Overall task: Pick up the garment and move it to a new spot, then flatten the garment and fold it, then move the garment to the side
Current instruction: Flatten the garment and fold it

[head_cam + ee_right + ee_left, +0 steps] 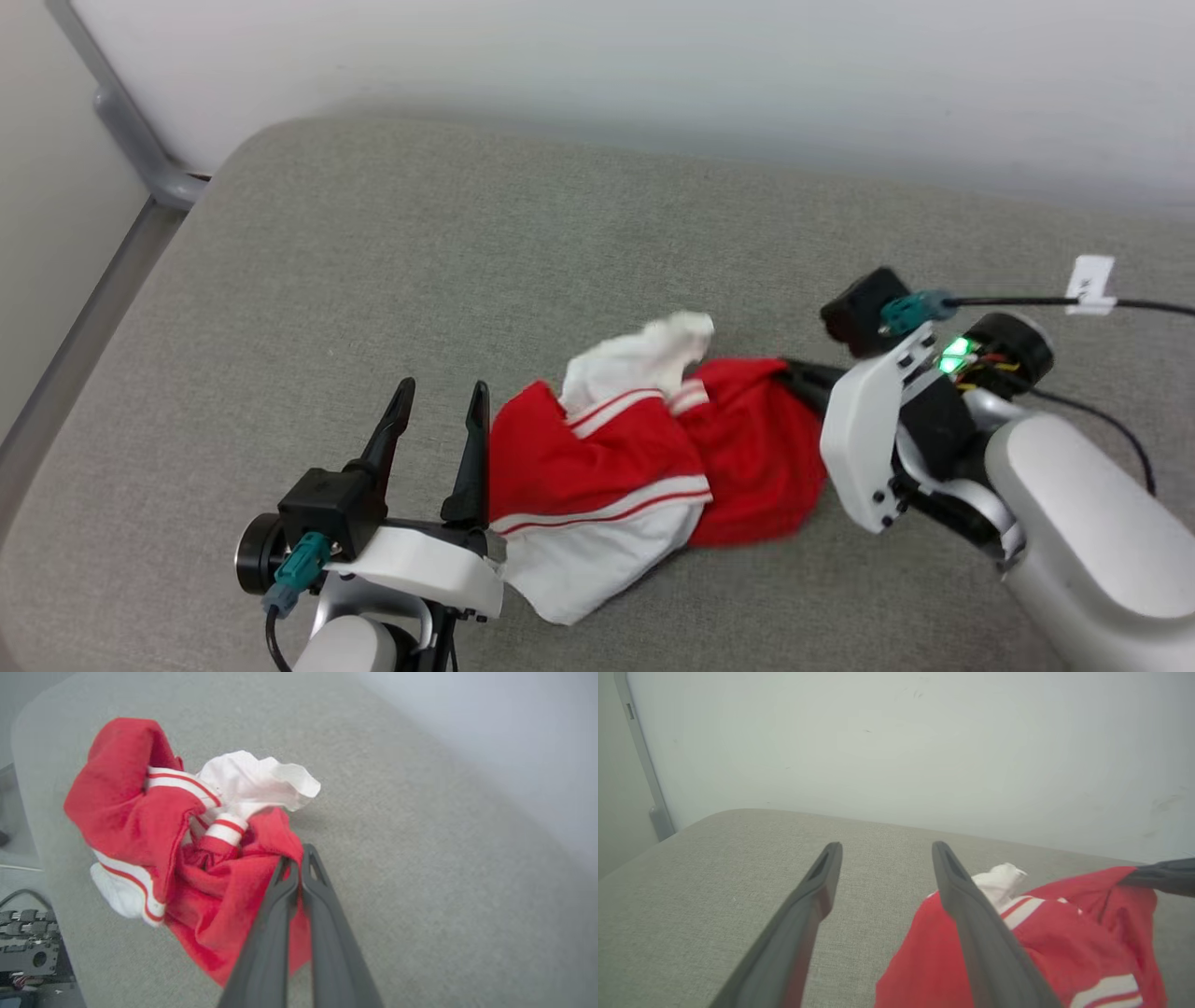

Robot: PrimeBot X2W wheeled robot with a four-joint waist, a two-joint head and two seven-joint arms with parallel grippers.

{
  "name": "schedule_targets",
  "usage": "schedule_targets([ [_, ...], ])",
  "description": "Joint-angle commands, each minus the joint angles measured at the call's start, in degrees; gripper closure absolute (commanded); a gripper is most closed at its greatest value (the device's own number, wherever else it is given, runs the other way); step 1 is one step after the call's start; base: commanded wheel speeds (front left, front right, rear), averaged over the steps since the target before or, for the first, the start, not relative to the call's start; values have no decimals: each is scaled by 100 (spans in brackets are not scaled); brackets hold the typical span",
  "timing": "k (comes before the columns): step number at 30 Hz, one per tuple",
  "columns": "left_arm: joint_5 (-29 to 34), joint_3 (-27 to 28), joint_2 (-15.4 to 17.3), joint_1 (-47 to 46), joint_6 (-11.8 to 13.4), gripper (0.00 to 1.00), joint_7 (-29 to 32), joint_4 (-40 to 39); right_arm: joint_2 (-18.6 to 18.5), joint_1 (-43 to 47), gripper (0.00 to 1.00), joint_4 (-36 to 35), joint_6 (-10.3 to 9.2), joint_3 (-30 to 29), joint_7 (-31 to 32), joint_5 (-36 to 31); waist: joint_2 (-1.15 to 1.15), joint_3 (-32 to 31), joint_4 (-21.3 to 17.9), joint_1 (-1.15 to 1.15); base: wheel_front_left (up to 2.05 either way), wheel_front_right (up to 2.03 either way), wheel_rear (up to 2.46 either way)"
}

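Shirt [616, 467] lies crumpled in a heap on the grey cushion [373, 280], close to its near edge and about midway along. The red body is bunched, a white sleeve pokes up on the far side, and striped trim shows.

Right gripper [295, 858]: fingers pressed together, pinching a fold of red cloth at the heap's right end.

Left gripper [443, 387]: fingers spread wide, nothing between them. Its inner finger stands just beside the heap's left edge; contact cannot be told.
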Motion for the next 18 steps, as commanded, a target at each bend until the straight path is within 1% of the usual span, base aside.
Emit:
schedule_targets([
  [1,37,34,-25,67,-23,0,-27,14,-56,-115,100,-126,-6,-178,-80,-93,0,-112,-139,0,0,0,0],
  [4,55,65,-34,142,-42,0,-27,36,-121,-89,100,-303,-7,-714,-139,-249,0,-196,-302,0,0,0,0],
  [6,68,79,-36,171,-47,0,-22,31,-140,107,100,-353,-6,-1136,-97,-331,0,-239,-407,0,0,0,0],
  [10,65,106,-35,213,-77,0,-21,57,-123,640,100,-344,-6,-2229,23,-566,0,-280,-580,0,0,0,0],
  [11,65,106,-35,213,-77,0,-21,57,-123,640,100,-344,-6,-2229,23,-566,0,-280,-580,0,0,0,0],
  [12,71,110,-28,223,-85,0,-21,75,-99,1022,100,-248,-6,-2849,72,-689,0,-295,-644,0,0,0,0],
  [13,71,110,-28,223,-85,0,-21,75,-99,1022,100,-248,-6,-2849,72,-689,0,-295,-644,0,0,0,0],
  [18,58,113,5,250,-111,0,-22,125,222,2028,100,-9,-6,-4310,59,-904,0,-326,-771,0,0,0,0],
])
